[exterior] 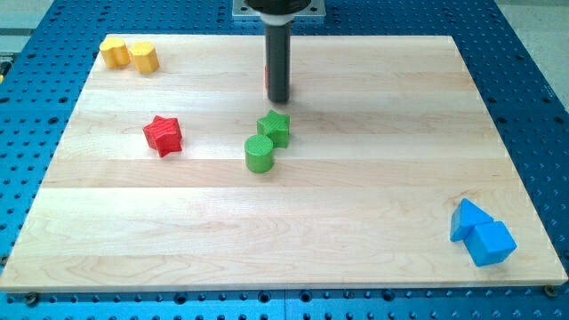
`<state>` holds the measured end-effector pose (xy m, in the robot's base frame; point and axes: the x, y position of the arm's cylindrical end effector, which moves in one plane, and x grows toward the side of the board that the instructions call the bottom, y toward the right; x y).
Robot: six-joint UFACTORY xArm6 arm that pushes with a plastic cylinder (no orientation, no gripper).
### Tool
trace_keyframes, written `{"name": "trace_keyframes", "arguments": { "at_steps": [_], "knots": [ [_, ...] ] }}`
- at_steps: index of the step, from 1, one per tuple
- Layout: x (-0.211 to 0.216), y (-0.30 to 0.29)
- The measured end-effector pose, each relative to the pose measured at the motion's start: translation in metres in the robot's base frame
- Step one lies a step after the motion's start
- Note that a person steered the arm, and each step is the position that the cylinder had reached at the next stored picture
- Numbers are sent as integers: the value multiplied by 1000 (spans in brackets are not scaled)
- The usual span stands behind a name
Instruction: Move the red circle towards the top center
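The red circle (267, 78) is almost wholly hidden behind my rod near the view's top centre; only a thin red sliver shows at the rod's left edge. My tip (278, 99) rests on the board right against it, on its lower right side. A green star (275, 128) lies just below the tip, with a green cylinder (259, 153) touching it at lower left. A red star (163, 134) lies well to the left.
Two yellow blocks (129, 53) sit together at the top left corner. Two blue blocks (480, 234) sit together at the bottom right corner. The wooden board (356, 196) is ringed by a blue perforated table.
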<state>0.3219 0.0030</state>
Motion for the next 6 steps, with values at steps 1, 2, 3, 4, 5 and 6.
{"name": "trace_keyframes", "arguments": {
  "at_steps": [1,2,3,4,5,6],
  "knots": [
    [-17,-7],
    [3,-52],
    [-40,-15],
    [-57,7],
    [-38,-49],
    [-11,-142]
  ]
}}
